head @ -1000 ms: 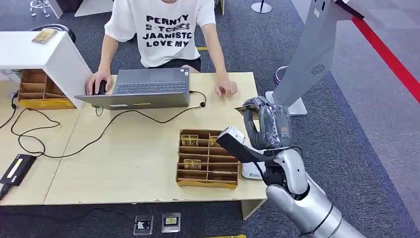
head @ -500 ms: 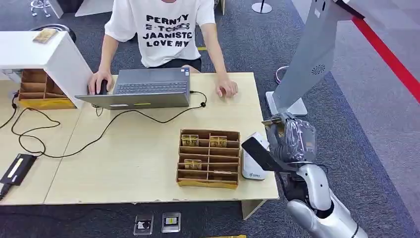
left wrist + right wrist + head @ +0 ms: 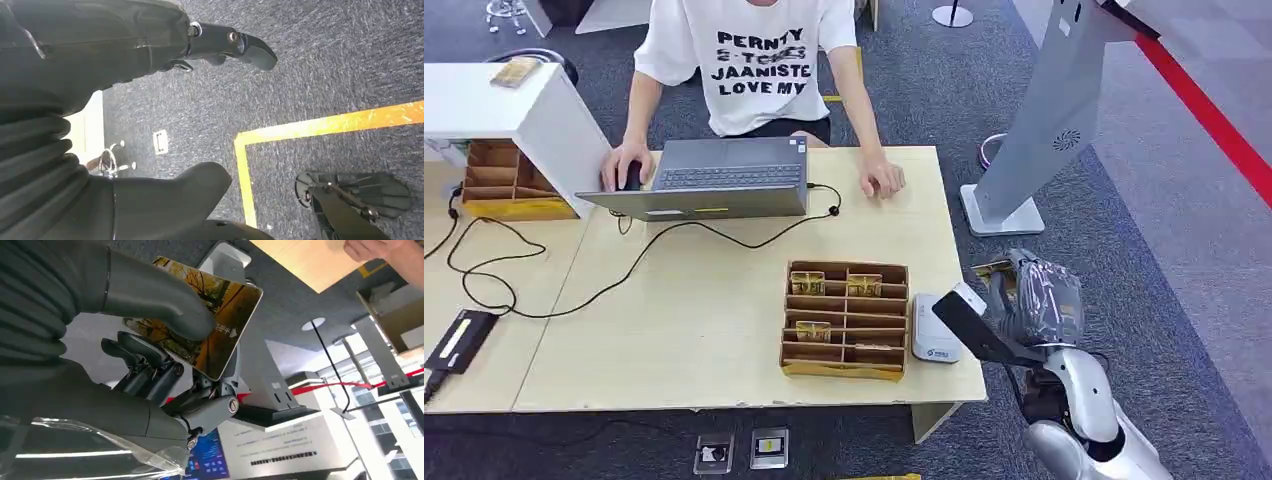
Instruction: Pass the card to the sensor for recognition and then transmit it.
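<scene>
A card point(image 3: 220, 310) with a golden autumn picture is pinched between the thumb and fingers of my right hand point(image 3: 150, 345). In the head view that hand point(image 3: 1036, 296) hovers over the carpet just off the table's right edge, and the card point(image 3: 991, 268) sticks out of its far side. The white sensor box point(image 3: 934, 332) stands on the table's right front corner, to the left of the hand and apart from it. My left hand point(image 3: 150, 110) hangs over the floor, fingers apart, holding nothing.
A brown card tray point(image 3: 844, 318) with dividers sits next to the sensor. A person point(image 3: 754, 60) sits at a laptop point(image 3: 714, 178) across the table point(image 3: 684, 300). A tall grey kiosk point(image 3: 1049, 110) stands on the carpet beyond my right hand.
My right hand has carried the card from above the table's right edge to the right and back toward me, off the table. The person has stayed in place.
</scene>
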You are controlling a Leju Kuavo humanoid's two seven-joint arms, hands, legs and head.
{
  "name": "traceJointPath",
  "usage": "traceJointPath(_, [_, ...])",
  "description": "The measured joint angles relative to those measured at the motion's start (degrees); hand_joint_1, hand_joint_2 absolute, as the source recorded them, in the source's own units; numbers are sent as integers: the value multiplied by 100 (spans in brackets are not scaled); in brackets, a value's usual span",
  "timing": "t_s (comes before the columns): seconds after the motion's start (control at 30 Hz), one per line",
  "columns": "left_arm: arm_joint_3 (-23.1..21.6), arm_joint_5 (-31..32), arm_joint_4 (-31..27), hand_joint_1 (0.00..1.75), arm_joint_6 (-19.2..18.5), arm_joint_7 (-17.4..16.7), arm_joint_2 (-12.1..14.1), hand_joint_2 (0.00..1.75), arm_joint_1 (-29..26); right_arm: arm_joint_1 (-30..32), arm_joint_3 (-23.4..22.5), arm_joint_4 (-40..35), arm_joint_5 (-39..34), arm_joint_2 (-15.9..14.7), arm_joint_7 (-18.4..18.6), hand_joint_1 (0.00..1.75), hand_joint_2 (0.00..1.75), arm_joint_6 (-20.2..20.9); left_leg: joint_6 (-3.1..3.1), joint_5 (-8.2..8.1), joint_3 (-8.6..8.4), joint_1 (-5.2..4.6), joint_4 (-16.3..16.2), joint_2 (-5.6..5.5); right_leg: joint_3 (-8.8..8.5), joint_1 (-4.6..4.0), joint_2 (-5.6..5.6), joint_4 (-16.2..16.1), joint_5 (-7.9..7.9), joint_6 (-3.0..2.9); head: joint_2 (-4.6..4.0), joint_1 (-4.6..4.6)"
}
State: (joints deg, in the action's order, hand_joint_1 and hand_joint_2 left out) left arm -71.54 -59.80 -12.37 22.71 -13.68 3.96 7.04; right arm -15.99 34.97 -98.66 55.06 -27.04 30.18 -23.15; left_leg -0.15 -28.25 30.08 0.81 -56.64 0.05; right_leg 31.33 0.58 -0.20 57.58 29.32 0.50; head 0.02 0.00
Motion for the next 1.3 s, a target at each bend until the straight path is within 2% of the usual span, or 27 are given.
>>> traceJointPath(0.23, [0, -2, 0, 0, -2, 2, 2, 175, 3, 33, -31, 11, -188, -24, -83, 175, 175, 175, 0, 0, 0, 0, 0, 0, 0, 0, 0, 0, 0, 0, 0, 0])
traceJointPath(0.4, [0, -30, 0, 0, 35, 0, 2, 175, 5, 5, 24, 85, -399, -11, -314, 175, 175, 360, 0, 0, 3, 1, 1, -3, -2, -1, -2, 1, 0, 0, 0, 2])
traceJointPath(0.67, [0, -72, 0, 0, 48, 0, 2, 175, 9, -248, 210, 415, -664, 166, -592, 175, 175, 514, 0, 0, 4, 0, 1, -5, -3, 0, -7, 1, 0, 0, 0, 2])
traceJointPath(0.87, [0, -81, 0, 0, 50, 0, 2, 175, 10, -383, 365, 730, -800, 280, -658, 175, 175, 527, 0, 0, 5, 0, 1, -6, -2, 0, -8, 1, 0, 0, 0, 2])
traceJointPath(0.9, [0, -81, 0, 0, 50, -2, 2, 0, 10, -417, 389, 802, -852, 293, -662, 175, 175, 531, 0, 0, 5, 0, 1, -6, -2, 0, -8, 1, 0, 0, 0, 0])
traceJointPath(1.3, [0, -85, 0, 0, 50, -17, 2, 0, 9, -646, 665, 1454, -1362, 387, -612, 175, 175, 754, 0, 1, 5, 0, 0, -8, -2, 0, -9, 1, 0, 0, 0, 2])
